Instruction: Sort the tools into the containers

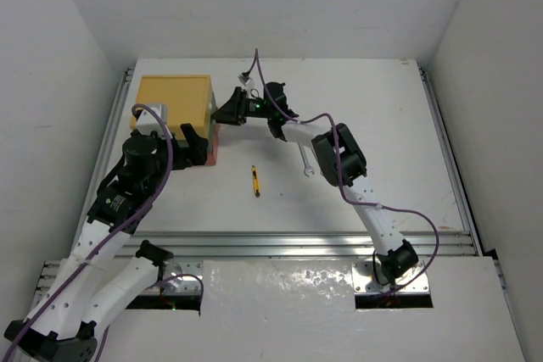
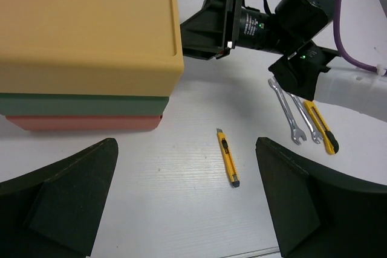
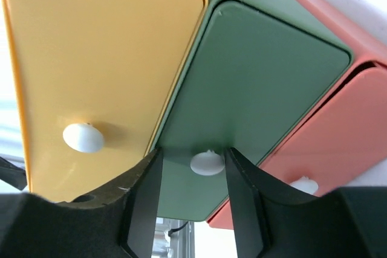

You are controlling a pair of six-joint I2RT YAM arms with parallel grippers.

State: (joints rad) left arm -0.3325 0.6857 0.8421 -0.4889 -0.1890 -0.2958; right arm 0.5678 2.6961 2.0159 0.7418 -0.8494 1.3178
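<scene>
Now: three stacked drawers (image 2: 84, 104), two wrenches (image 2: 285, 113), two yellow-black tools (image 2: 228, 156).

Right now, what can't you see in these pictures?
1. Inside the three drawers: shut in every view.
2. Whether the right end effector touches the green drawer's white knob: right wrist view, gap unclear.
3. Wrenches: top view, mostly covered by the right arm.
4. Red drawer's knob: right wrist view, partly behind that end effector.
</scene>
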